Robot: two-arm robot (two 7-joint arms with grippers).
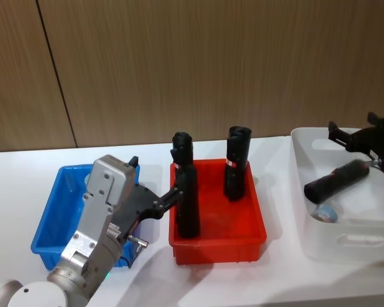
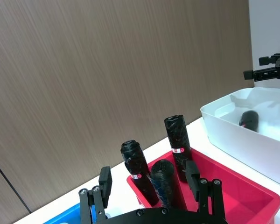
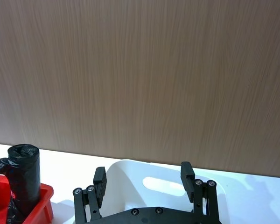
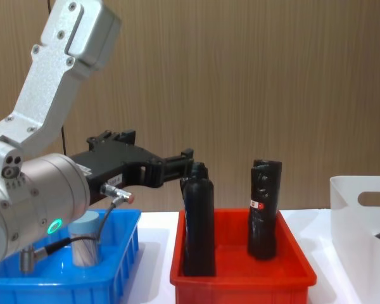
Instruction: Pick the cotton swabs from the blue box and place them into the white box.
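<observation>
Your left tool (image 4: 189,166) fills the foreground, jaws apart and empty, hanging above the gap between the blue box (image 4: 123,244) and the red bin (image 1: 256,220). One tub of cotton swabs (image 4: 85,239) stands in the blue box beneath your arm. Your right tool (image 1: 361,137), also spread and empty, hovers over the white box (image 1: 352,242). Descend carelessly and you risk clipping the black rolls (image 1: 187,192).

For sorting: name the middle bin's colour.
Red; the middle bin holding black rolls shows best in the head view.
</observation>
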